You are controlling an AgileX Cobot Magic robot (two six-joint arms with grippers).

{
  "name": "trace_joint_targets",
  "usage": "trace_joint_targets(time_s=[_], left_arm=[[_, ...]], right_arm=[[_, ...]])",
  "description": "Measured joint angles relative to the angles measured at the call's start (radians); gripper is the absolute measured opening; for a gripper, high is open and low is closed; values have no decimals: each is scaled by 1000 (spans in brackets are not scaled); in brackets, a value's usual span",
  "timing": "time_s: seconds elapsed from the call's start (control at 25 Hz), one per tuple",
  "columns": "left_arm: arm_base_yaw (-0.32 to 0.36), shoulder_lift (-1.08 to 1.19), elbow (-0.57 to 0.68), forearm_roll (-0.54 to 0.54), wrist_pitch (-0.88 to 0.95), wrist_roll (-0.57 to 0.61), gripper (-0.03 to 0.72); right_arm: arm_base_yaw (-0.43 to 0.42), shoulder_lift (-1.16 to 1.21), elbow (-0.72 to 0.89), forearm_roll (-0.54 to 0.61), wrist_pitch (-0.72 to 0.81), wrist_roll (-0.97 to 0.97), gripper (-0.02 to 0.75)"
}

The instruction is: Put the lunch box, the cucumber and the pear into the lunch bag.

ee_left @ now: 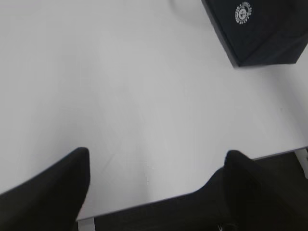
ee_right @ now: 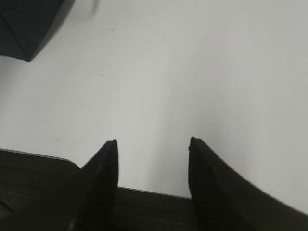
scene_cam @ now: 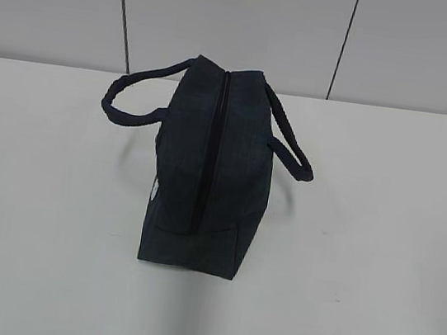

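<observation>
While both the left gripper (ee_left: 156, 185) and right gripper (ee_right: 153, 175) hang spread and empty near the table's (scene_cam: 371, 305) front edge, the lunch bag (scene_cam: 206, 173) stands well beyond them, seemingly zipped. No food shows, so either packing is finished or unzipping comes next.

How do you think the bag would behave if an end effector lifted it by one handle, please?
The bag is fabric, so it would probably sag and swing rather than stay rigid. Its handles droop outward as soft loops, so they would likely flatten when pinched. It stands with its zipper shut and holds a boxy shape, so a side push may slide or tip it.
</observation>
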Motion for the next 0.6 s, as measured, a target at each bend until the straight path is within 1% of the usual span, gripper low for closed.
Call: trace_joint_targets(time_s=[0.16,0.6], left_arm=[[0,0,32,0,-66,0,561],[0,0,40,-1,-82,0,560]], right_arm=[[0,0,2,-1,-7,0,354],[0,0,4,-1,-7,-2,353]])
